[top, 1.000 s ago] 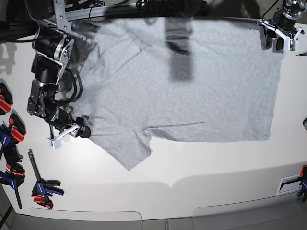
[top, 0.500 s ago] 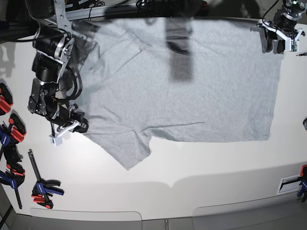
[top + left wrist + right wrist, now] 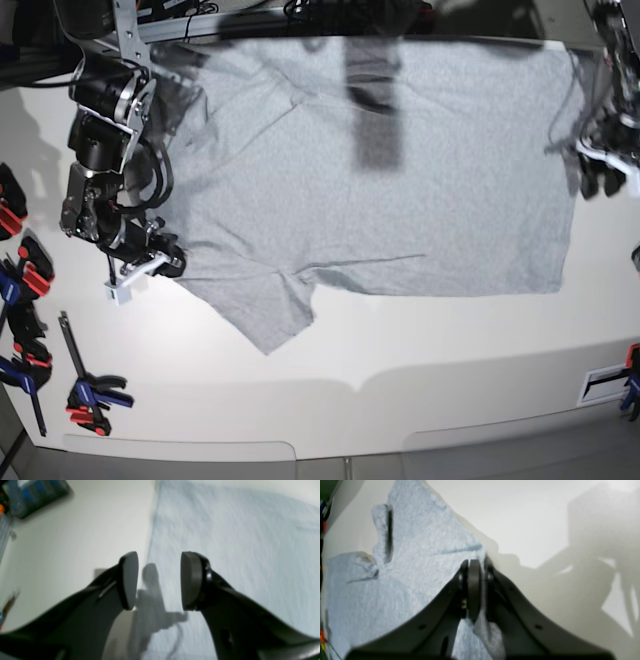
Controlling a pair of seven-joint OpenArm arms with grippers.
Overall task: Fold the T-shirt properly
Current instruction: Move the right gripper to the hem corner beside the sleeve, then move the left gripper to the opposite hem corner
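The right tool (image 3: 476, 590) is clamped on the edge of the T-shirt (image 3: 400, 180): in its wrist view the two black fingers (image 3: 472, 580) press together with a thin fold of grey cloth caught between them, and more cloth bunches just under the tips. In the base view this tool (image 3: 165, 262) sits at the left edge of the shirt, near the sleeve (image 3: 265, 310) that points toward the front of the counter (image 3: 450, 350). The sleeve shows a few creases where it joins the body.

The left tool (image 3: 158, 580) has its pads (image 3: 191, 580) well apart with nothing between them. It hangs over the straight hem of the shirt (image 3: 225, 542), one pad above the bare counter (image 3: 75, 530) and the other above the cloth, and its shadow falls across the hem line. It does not touch the cloth. In the base view this tool (image 3: 605, 170) is at the right edge of the shirt, blurred.

The shirt lies spread flat on the white counter, plain grey side up, collar end to the left of the base view and hem to the right. Red, blue and black clamps (image 3: 90, 395) lie on the counter's left edge, apart from the shirt
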